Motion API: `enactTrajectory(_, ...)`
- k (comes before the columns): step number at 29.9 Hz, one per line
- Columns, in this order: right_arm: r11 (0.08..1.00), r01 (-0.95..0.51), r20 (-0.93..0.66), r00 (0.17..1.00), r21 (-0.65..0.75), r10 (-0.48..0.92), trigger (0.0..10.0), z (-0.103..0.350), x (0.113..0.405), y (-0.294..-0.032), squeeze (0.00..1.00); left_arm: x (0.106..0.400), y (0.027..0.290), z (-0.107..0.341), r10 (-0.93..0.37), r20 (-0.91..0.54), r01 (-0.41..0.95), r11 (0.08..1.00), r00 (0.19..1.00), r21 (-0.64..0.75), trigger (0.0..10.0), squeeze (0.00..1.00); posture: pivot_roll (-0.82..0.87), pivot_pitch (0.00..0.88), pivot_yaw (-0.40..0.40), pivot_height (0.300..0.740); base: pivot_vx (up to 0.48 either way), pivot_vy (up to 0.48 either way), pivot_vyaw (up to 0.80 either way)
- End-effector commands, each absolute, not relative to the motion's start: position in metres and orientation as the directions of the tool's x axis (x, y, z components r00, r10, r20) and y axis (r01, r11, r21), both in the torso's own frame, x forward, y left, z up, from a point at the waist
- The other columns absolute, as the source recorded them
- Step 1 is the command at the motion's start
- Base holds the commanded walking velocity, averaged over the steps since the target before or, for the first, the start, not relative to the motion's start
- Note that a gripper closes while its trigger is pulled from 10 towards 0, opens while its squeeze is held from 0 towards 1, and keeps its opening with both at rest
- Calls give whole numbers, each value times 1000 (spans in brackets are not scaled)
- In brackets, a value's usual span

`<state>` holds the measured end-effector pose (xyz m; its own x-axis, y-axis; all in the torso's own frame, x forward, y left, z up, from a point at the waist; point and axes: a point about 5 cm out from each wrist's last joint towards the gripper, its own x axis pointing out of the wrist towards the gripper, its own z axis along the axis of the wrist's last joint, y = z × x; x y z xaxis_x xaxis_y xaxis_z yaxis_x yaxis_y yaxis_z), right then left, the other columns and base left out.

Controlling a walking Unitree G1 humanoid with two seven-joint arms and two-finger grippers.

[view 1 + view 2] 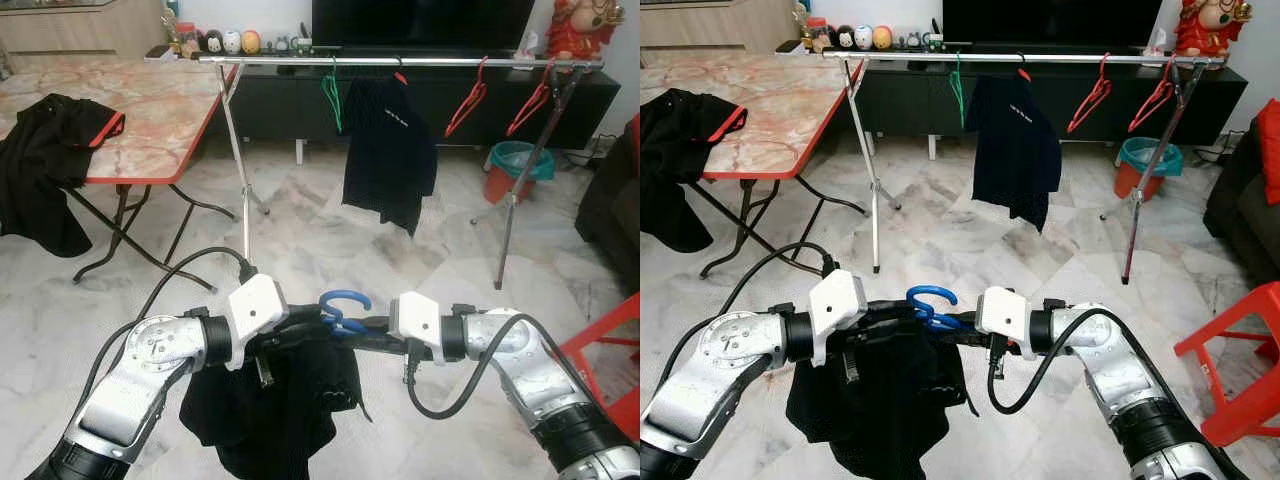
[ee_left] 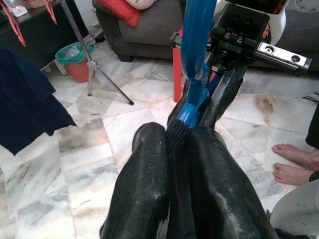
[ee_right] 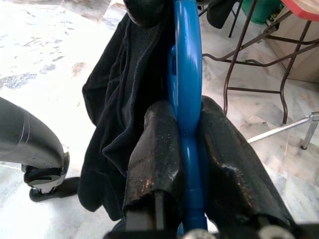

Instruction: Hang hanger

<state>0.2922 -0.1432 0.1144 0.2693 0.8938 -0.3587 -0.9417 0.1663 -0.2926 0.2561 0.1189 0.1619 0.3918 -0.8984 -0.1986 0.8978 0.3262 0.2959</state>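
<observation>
1. Eye views: both grippers meet at chest height and hold the blue hanger (image 1: 343, 310) with a black garment (image 1: 270, 405). The rail (image 1: 400, 61) is well apart, ahead.
2. Left wrist view: the left gripper (image 2: 172, 144) pinches garment and hanger.
3. Right wrist view: the right gripper (image 3: 187, 124) clamps the hanger.
4. Carrying step, I judge; next needs walking closer and raising the hook over the rail.

Lower centre: blue hanger (image 1: 931, 303) w/ black garment (image 1: 880, 400) held between both grippers. Upper frame: drying rack (image 1: 1040, 58) carries dark shirt (image 1: 1015, 150), red hangers (image 1: 1092, 100).
</observation>
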Motion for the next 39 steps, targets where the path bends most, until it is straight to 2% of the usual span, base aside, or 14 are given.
enactTrajectory(1,184,-929,-318,289,-321,903,0,121,295,-142,0,258,122,169,-894,-187,889,339,406,308,0,0,116,0,12,740,0,0,0)
enactTrajectory(25,193,-930,-342,301,-314,890,0,113,295,-145,0,264,133,185,-884,-123,866,401,452,297,0,0,117,0,12,740,0,0,0)
enactTrajectory(29,229,-914,-322,339,-334,884,0,115,299,-145,0,267,133,181,-863,-93,849,461,496,258,0,0,117,0,13,740,0,0,0)
enactTrajectory(32,300,-885,-279,407,-356,870,0,118,305,-144,0,268,133,174,-833,-70,819,520,549,241,0,0,113,0,13,740,0,0,0)
enactTrajectory(33,303,-886,-280,408,-352,869,0,118,304,-145,0,266,133,172,-836,-73,824,516,544,236,0,0,114,0,13,740,0,0,0)
enactTrajectory(39,260,-901,-326,376,-346,868,0,115,301,-149,0,263,139,169,-830,-113,824,508,546,252,0,0,115,0,10,740,0,0,0)
